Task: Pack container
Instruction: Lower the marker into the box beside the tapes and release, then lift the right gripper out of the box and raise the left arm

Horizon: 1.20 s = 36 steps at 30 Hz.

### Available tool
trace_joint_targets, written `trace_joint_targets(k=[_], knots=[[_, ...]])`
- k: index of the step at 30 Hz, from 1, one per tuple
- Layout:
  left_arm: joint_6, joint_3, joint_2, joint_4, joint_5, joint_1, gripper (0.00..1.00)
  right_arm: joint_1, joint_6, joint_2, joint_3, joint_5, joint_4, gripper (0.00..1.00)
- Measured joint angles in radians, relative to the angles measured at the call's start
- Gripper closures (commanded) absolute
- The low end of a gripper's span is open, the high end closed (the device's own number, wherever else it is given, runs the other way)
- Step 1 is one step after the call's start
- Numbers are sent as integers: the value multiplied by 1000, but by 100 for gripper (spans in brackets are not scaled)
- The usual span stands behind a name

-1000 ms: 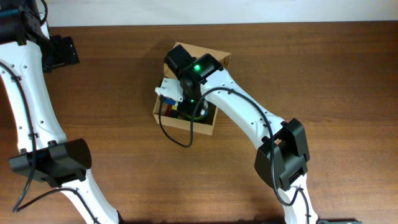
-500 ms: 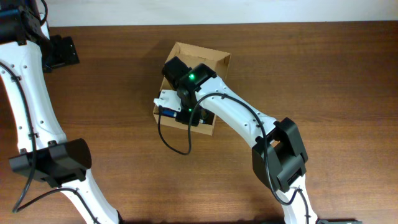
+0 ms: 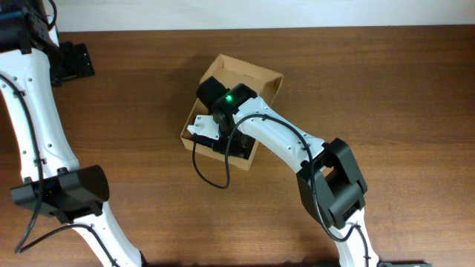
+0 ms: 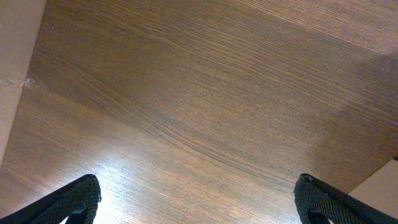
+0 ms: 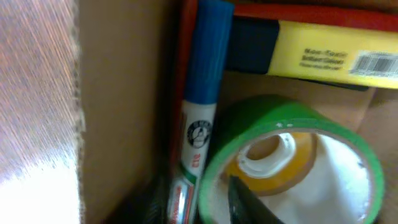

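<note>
The container, a tan cardboard box with its flap open, sits mid-table in the overhead view. My right gripper reaches down into it. In the right wrist view its dark fingers stand apart at the bottom edge, one inside a green tape roll, the other hidden in shadow by the box wall. A blue-capped marker lies between them. A yellow tape roll rests inside the green one. My left gripper hovers open at the far left over bare wood.
A yellow and black item lies along the box's left side. The right arm's black cable loops over the table in front of the box. The table's back edge runs along the top.
My right gripper has sunk deeper into the box and its jaws have parted. The box has shifted and turned slightly. The left arm has stayed still.
</note>
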Motion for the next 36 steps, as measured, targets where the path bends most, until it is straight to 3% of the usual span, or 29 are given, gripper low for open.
trace_joint_targets(k=[13,25,32,36], knots=[[0,0,0,0,0,0,1,-13,2,0,6,0,2,59],[0,0,0,0,0,0,1,-22,72,-25,241,13,-12,57],[0,0,0,0,0,0,1,-42,212,-153,353,68,-17,93],[0,0,0,0,0,0,1,-90,293,-234,406,142,-29,96]])
